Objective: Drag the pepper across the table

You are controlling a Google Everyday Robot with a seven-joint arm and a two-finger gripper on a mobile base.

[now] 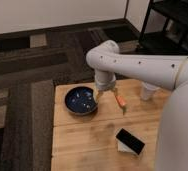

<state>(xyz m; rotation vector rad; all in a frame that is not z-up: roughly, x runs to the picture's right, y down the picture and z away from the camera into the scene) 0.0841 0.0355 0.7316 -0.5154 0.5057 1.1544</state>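
A small orange-red pepper (121, 101) lies on the light wooden table (87, 142), just right of a round dark-blue bowl (81, 100). My gripper (107, 96) hangs from the white arm over the gap between bowl and pepper. Its fingers are spread open. I cannot tell whether the right fingertip (116, 96) touches the pepper. Nothing is held between the fingers.
A black and white box-like object (130, 142) lies on the table's near right part. A white cup-like thing (148, 91) stands at the far right, partly behind the arm. Dark patterned carpet (32, 65) surrounds the table, and a black shelf frame (169, 30) stands at the far right.
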